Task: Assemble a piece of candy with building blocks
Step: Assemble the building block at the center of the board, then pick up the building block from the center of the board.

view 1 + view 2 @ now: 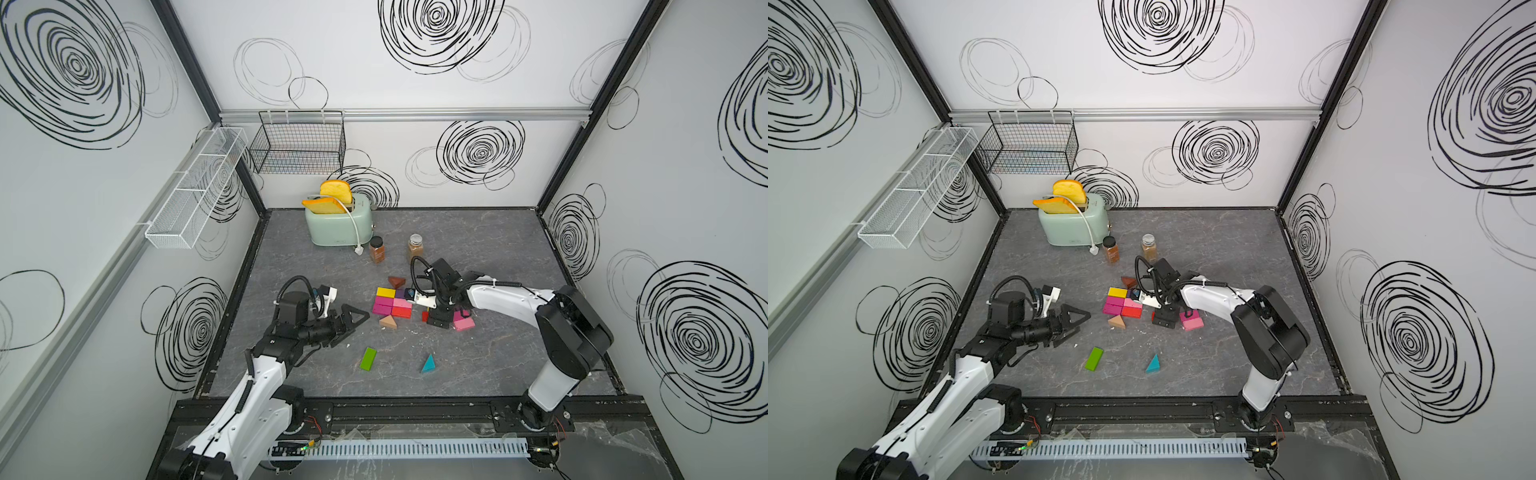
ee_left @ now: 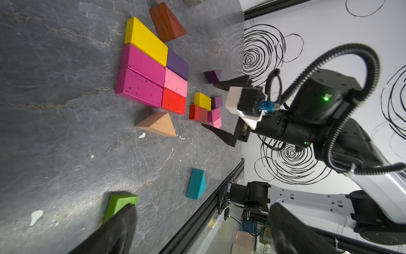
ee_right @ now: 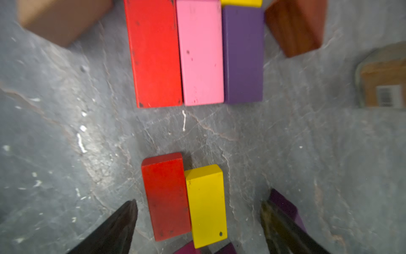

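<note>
**Blocks (image 1: 392,305):** lying on the grey counter (image 1: 519,357), mid-floor, in three lots.

**Lot 1, slab:** six bricks are lying flat, touching edge to edge.
- These are the yellow brick (image 2: 146,40), magenta bricks (image 2: 144,66), purple brick (image 2: 178,64), pink brick (image 2: 175,84) and red brick (image 2: 174,101).
- The brown wedge (image 2: 168,22) is sitting just beside the yellow end.
- The tan wedge (image 2: 159,125) is sitting just beside the red end.

**Lot 2, cluster toward the right arm:** the short red brick (image 3: 164,195) and short yellow brick (image 3: 206,204) are lying side by side, touching.
- The purple piece (image 2: 217,101), magenta piece (image 2: 214,114) and pink piece (image 2: 217,123) are crowding behind them, partly hidden.
- The purple wedge (image 2: 212,75) is lying just beside one right finger.

**Lot 3, strays nearer the front rail:** the green brick (image 1: 368,359) and teal wedge (image 1: 428,364) are lying apart from each other and from the slab.

**Right pincer (image 3: 198,203):** pointing down with jaws spread, straddling the short red and yellow pair with a gap on both sides, and gripping nothing.

**Left pincer (image 1: 353,330):** hovering on the slab's left with jaws spread wide, carrying nothing.

**Other stock:**
- The toaster (image 1: 332,232) is holding toast (image 1: 336,191) at the back wall.
- The jars (image 1: 377,251) are standing between the toaster and the blocks.
- The black basket (image 1: 299,143) and white basket (image 1: 195,191) are hanging on the walls.
</note>
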Robot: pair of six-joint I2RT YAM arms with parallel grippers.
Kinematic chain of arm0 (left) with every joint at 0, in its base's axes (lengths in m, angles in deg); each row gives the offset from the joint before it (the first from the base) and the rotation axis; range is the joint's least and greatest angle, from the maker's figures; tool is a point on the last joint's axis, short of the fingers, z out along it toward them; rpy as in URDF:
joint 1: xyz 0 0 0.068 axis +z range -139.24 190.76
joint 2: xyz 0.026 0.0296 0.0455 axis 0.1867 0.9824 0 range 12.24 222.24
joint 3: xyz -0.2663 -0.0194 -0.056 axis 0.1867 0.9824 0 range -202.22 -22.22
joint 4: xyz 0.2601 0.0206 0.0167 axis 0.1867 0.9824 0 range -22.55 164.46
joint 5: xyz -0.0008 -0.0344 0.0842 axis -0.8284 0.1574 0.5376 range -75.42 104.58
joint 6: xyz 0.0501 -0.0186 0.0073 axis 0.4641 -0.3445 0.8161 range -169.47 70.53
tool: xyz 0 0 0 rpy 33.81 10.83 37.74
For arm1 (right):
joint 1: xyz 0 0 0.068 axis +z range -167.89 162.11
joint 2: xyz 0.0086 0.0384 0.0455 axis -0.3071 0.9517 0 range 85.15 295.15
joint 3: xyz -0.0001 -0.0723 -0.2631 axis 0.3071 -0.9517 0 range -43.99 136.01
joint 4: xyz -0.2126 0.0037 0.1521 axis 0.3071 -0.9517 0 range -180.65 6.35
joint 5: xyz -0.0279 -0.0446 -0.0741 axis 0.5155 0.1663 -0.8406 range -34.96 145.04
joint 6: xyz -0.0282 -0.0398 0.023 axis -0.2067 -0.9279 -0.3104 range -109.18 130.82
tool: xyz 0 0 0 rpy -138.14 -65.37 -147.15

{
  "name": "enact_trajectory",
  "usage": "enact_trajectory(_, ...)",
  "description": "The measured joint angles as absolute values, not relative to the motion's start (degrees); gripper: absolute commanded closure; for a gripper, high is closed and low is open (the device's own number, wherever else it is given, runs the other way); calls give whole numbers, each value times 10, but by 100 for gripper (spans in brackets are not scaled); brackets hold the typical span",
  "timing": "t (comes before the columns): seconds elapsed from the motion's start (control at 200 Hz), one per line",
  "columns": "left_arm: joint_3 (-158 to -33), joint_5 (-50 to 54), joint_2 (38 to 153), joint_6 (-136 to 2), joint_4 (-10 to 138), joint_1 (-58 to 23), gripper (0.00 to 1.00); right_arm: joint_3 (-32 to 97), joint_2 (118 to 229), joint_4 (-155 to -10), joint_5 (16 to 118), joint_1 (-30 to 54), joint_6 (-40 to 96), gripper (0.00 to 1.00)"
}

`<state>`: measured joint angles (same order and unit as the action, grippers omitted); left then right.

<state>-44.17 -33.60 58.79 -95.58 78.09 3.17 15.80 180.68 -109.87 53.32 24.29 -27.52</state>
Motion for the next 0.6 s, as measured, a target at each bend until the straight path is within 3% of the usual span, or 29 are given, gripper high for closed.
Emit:
enact_trajectory(0.225,-453,-256,649,-930,793,27,2,180,1699,-1090,506,348,-160,1)
enact_trajectory(0.445,-554,-82,724,-890,881,-136,2,139,1613,-1066,510,346,67,1)
enact_trajectory(0.6,-584,2,762,-875,904,-202,2,67,1554,-1048,516,331,178,1)
